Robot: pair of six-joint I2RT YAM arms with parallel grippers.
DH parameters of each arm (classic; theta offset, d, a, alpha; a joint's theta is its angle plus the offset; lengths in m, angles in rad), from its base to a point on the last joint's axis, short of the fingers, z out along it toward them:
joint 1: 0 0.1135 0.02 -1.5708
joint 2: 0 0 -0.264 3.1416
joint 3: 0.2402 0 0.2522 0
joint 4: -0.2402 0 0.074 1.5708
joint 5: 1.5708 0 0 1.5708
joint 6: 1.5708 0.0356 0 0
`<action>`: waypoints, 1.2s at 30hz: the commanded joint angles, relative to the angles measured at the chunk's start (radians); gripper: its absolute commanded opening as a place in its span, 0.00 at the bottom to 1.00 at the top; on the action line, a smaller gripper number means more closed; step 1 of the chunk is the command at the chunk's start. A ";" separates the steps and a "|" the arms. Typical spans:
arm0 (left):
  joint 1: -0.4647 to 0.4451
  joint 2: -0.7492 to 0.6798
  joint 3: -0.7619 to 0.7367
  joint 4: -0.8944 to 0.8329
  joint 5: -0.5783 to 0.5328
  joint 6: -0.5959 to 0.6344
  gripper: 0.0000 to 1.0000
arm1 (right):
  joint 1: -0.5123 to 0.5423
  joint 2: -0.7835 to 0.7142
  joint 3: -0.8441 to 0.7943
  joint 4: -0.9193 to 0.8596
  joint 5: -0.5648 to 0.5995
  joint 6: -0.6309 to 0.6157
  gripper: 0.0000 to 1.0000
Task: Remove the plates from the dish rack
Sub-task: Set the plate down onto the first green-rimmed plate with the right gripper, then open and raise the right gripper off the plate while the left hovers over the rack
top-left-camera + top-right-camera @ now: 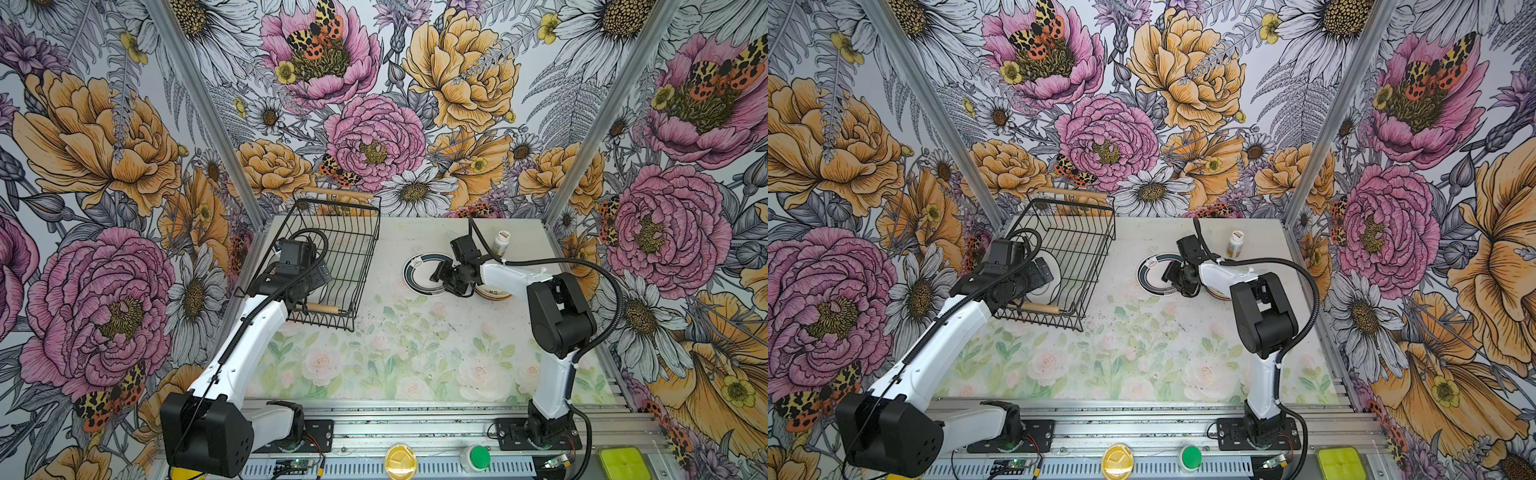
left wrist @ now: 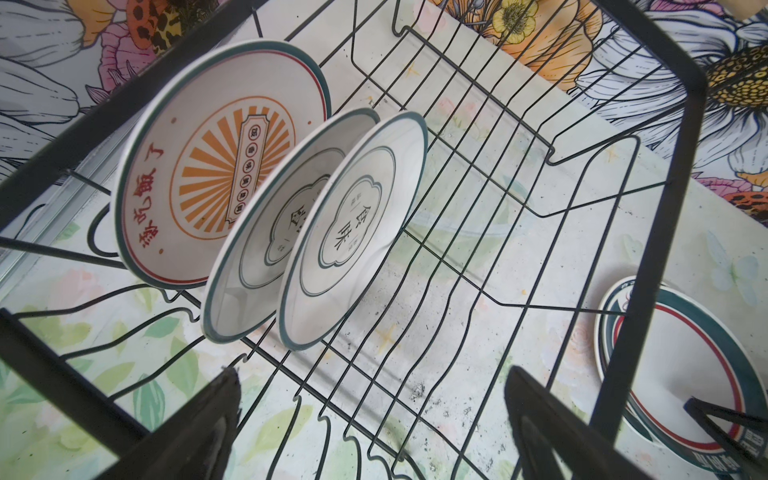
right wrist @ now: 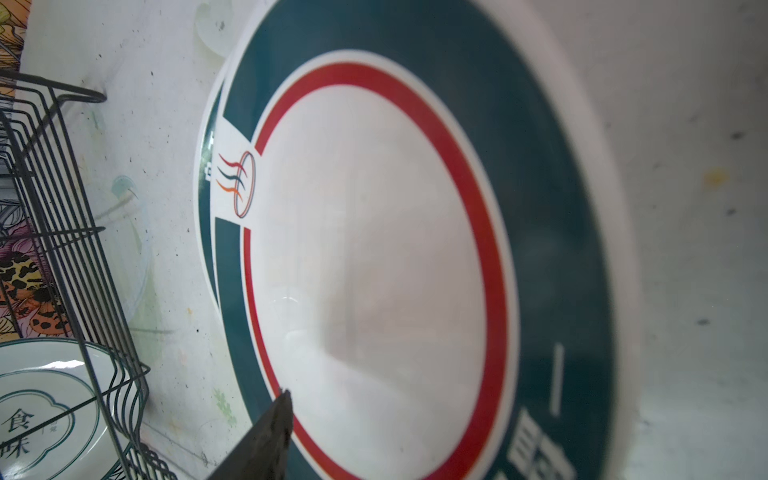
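Plates, both top views: one white disc [image 1: 1052,286] shows on edge inside the dish rack [image 1: 353,249], at 10 o'clock on the desk [image 1: 415,345]; a teal-rimmed plate [image 1: 417,271] lies flat toward 1 o'clock, with a plate stack [image 1: 493,294] just beside it at its 3 o'clock.
Left pincer [image 1: 1043,269], top views: sunk in the rack's 6 o'clock half, overlapping the disc; its gap is unreadable from above.
Right pincer [image 1: 438,277], top views: low over the teal-rimmed plate's 3 o'clock side, well apart from the rack, so the left arm is judged nearer.
Racked plates, left wrist view: three on edge, tilted, in one row; sunburst plate [image 2: 216,166] farthest, then middle plate [image 2: 266,253], then nearest plate [image 2: 353,224].
Left pincer state: fingers [image 2: 208,419] spread to the full, nothing between them.
Deciding relation: the nearest plate lies ahead of the gap, a little toward one finger, judged near 11 o'clock in desk terms; the row runs roughly along the line joining the fingers, so a rim should enter edgewise.
Teal-rimmed plate, right wrist view: fills the frame, flat; a second rim peeps from beneath.
Right pincer state: one finger [image 3: 270,436] shows, tip over the red ring; its partner is cut off, so width and hold cannot be told.
Hidden: the left arm covers two racked plates from above; the right arm cuts the plate stack, count unknown; pill bottle [image 1: 501,243], at the stack's 12 o'clock, is no plate.
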 commanded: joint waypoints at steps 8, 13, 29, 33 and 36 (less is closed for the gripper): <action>0.010 0.014 -0.015 0.010 0.024 0.013 0.99 | 0.009 -0.032 0.041 -0.100 0.088 -0.083 0.66; 0.011 0.016 -0.017 0.014 0.027 0.013 0.99 | 0.009 -0.046 0.041 -0.132 0.112 -0.105 0.67; 0.016 0.010 -0.025 0.018 0.035 0.019 0.99 | 0.017 -0.013 0.086 -0.149 0.116 -0.122 0.74; 0.021 0.003 -0.027 0.018 0.035 0.026 0.99 | 0.022 0.019 0.118 -0.173 0.117 -0.139 0.75; 0.029 -0.003 -0.031 0.018 0.036 0.027 0.99 | 0.026 0.034 0.128 -0.186 0.131 -0.145 0.75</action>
